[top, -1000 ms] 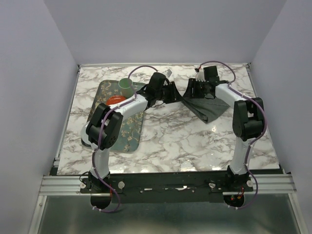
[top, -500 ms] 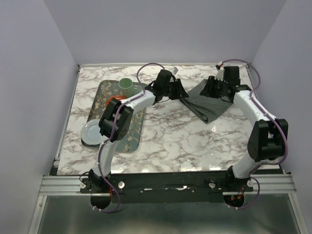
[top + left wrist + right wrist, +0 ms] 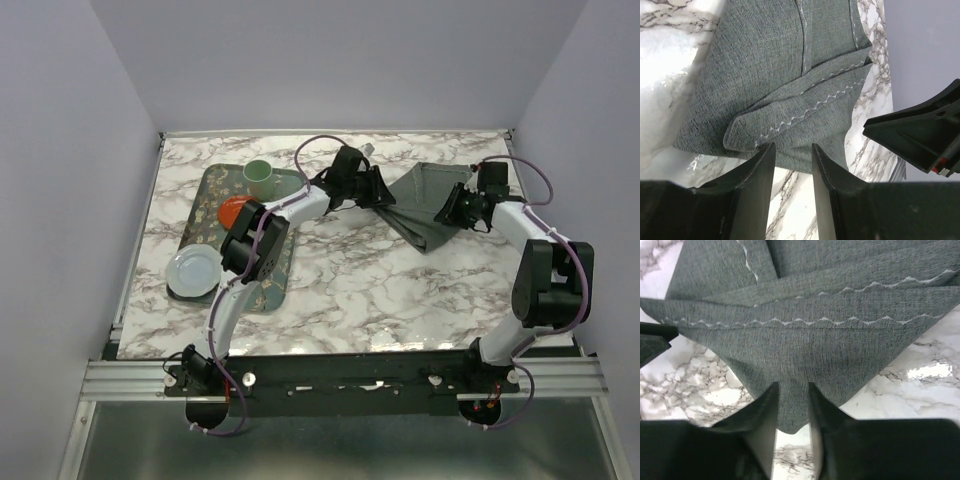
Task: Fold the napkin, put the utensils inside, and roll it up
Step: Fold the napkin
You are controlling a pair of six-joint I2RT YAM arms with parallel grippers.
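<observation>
Both your arms have swung rightward in the last second: your left gripper (image 3: pixel 378 188) has shifted only slightly, at about 12 o'clock on the marble table (image 3: pixel 350 280), and your right gripper (image 3: pixel 447 208) has drawn out toward 2 o'clock. The napkin (image 3: pixel 425 195) lies between them, up at 1 o'clock, with one point trailing toward the table's middle. On your right wrist view a tongue of grey cloth fills the narrow gap between the fingers (image 3: pixel 760 415), but that side is open above the napkin. On your left wrist view the fingers (image 3: pixel 757 175) stand slightly parted with a folded, zigzag-stitched hem just at their tips; you cannot tell whether they actually grip it. Over at 9 to 10 o'clock the tray carries a green cup (image 3: pixel 259 177), a red bowl (image 3: pixel 233 210) and a white plate (image 3: pixel 192 272), which your left arm no longer covers.
</observation>
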